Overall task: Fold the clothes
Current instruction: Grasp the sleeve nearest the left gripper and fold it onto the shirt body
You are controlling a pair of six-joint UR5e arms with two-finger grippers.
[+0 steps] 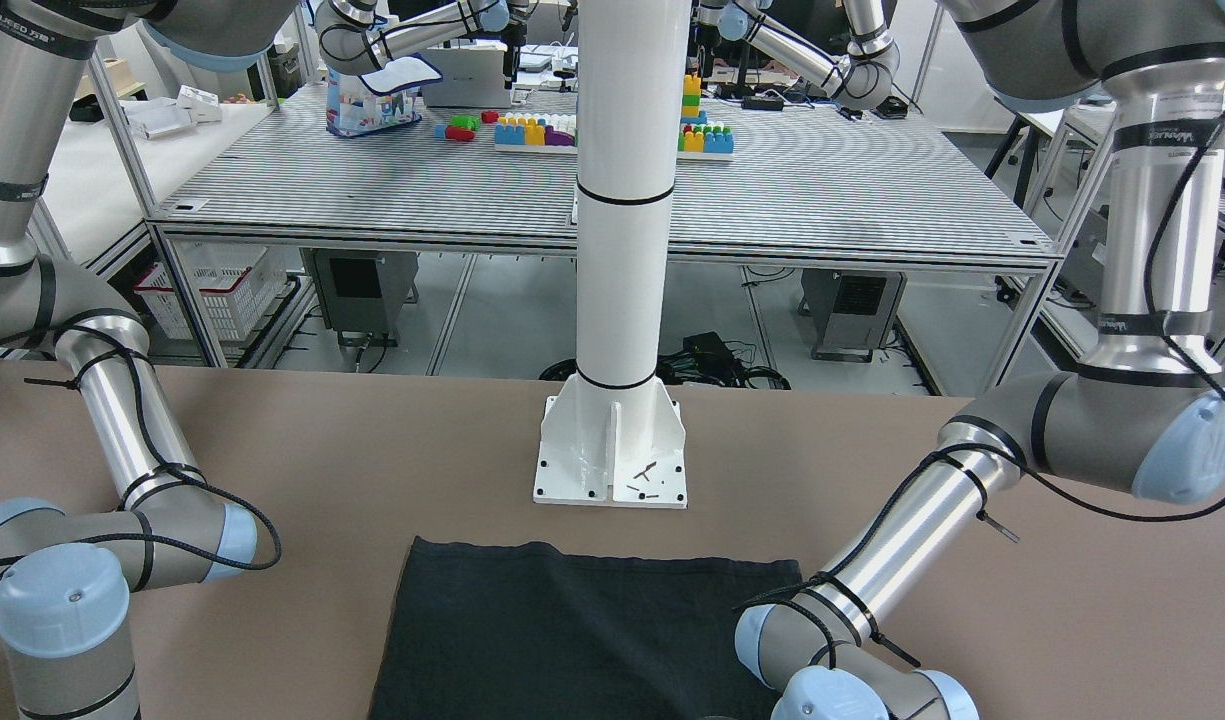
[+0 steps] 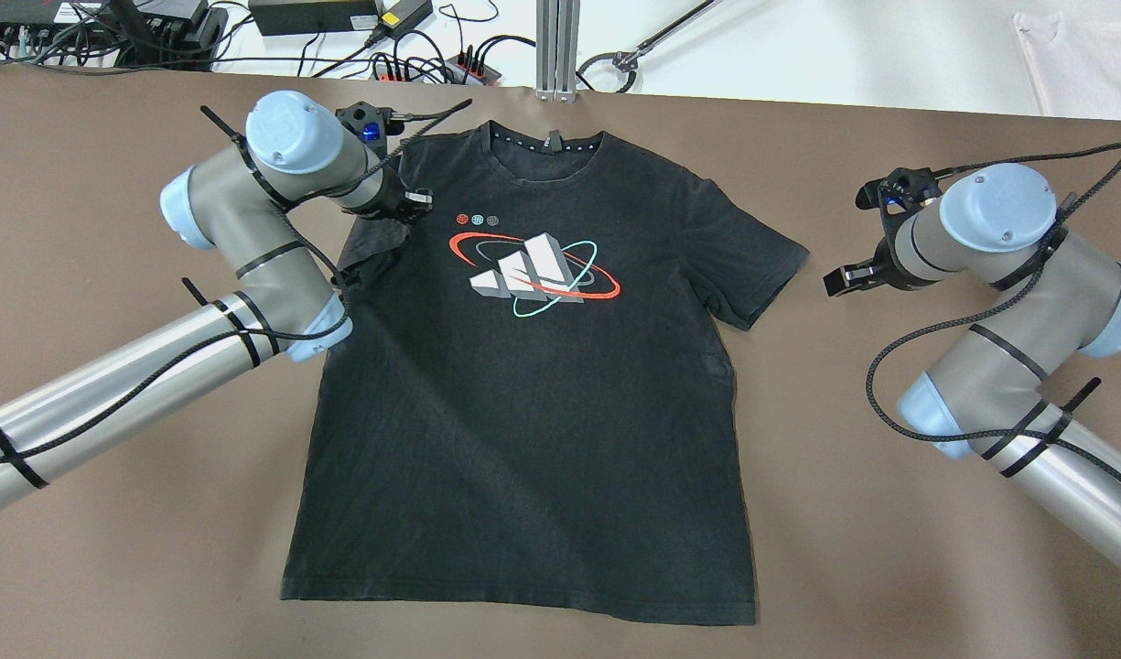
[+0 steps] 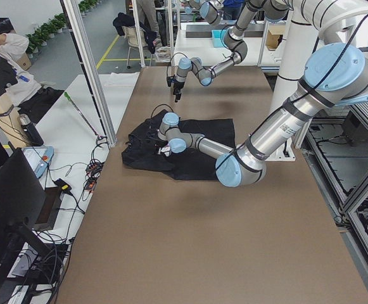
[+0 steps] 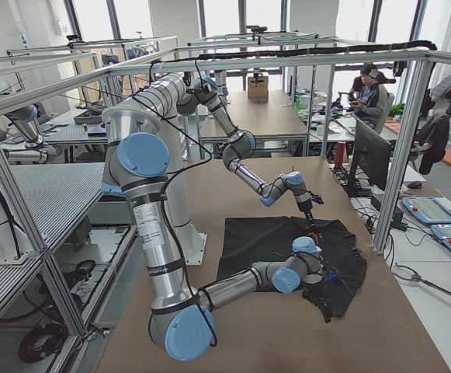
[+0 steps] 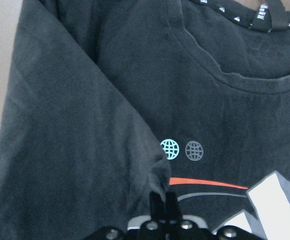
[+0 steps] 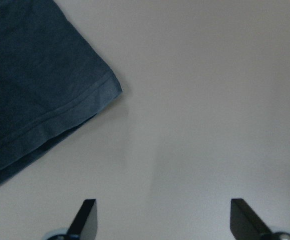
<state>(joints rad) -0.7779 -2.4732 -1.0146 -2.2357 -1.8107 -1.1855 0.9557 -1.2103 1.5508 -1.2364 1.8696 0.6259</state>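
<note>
Brown table [image 2: 112, 549] carries black T-shirt [image 2: 523, 430], laid flat, print up, approx ctr of table. Long axis runs from robot to far edge. Hem is twd robot, near white pole base [image 1: 610, 455] w/ strip of bare table btwn. Collar [image 2: 542, 151] points away, twd far edge. Short axis, sleeve to sleeve, runs across table. Right-side sleeve [image 2: 752, 265] is spread flat, pointing out twd right gripper [image 6: 159, 215]. Left-side sleeve [image 2: 372, 252] is turned in over chest, rumpled. Left gripper [image 5: 162, 202] sits over that sleeve near shoulder, fingers pinched tight together on a fold at sleeve's edge, just beside small globe marks [image 5: 182, 149]. Right gripper is over bare table just off right-side sleeve's hem corner, fingers spread wide, holding nothing, apart from cloth.
</note>
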